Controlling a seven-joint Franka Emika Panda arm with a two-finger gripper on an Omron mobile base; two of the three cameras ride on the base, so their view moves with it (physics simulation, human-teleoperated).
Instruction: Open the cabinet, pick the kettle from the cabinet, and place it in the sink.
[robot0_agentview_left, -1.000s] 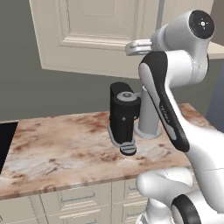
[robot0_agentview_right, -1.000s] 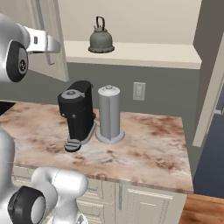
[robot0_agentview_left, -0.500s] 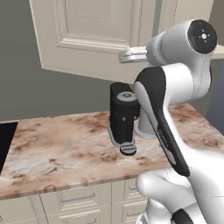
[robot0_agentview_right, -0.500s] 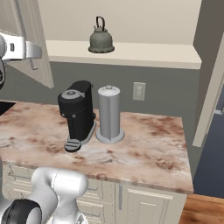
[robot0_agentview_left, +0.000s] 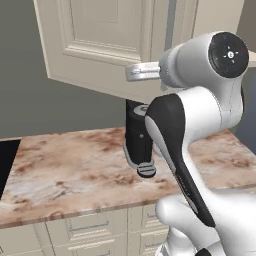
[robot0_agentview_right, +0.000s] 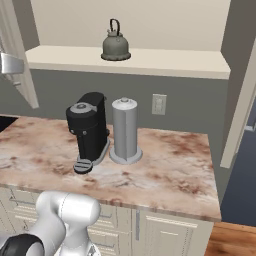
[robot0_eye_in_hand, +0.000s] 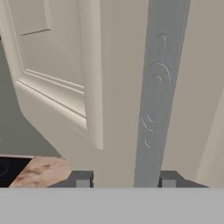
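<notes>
Swung the cabinet door (robot0_agentview_left: 100, 45) wider than a second ago; my gripper (robot0_eye_in_hand: 122, 179), fingers spread, straddled its bar handle (robot0_eye_in_hand: 157, 96). Kettle (robot0_agentview_right: 115, 46) now exposed on far cabinet shelf, reachable next.

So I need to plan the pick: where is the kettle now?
In the right base view the kettle stands on the open cabinet's shelf, near its middle, above the silver paper towel holder on the counter.

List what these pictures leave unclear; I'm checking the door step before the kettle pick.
- End effector: grip on the door handle unclear in hand view; fingertips cut off by the bottom edge.
- Coffee machine: partly hidden by the arm, left base view.
- Kettle: spout too small, right base view.
</notes>
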